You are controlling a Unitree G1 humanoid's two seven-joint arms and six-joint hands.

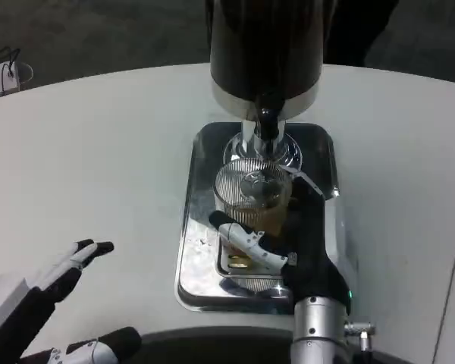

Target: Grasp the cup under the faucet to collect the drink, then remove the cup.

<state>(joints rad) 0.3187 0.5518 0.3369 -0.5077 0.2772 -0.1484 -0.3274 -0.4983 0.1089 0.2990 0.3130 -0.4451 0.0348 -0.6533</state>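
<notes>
Cup (252,199) sits on the shiny metal tray (199,227), directly under the black faucet (268,121) of the drink dispenser (265,53). Cup is clear ribbed glass, upright, w/ amber liquid visible in the lower part. Tray is rectangular w/ rounded corners, roughly mid-table, a bit right of center; the dispenser's chrome base stands at its far end, just behind the cup.

Right hand (277,246) is over the tray, coming in from the near edge — silver forearm at bottom of frame, black wrist above it. Fingers (246,236) are wrapped on the cup: one white-and-black finger lies across the near-left side of the glass, another part of the hand reaches up along its right side. Looks like a grip w/ contact on both sides; the far right side of the cup has fingers reaching around it. Cup bottom appears to be at tray level, though can't tell for sure whether it's resting or just lifted, since the hand blocks the base.

Left hand (57,284) is at lower left, over bare white table (98,167), well apart from the tray. Holds nothing — fingers apart, dark tips pointing toward the right; a second dark-tipped finger shows lower down near the frame bottom.

Far upper left, past the table edge: a white power strip (0,77) w/ a cable, on dark floor.
</notes>
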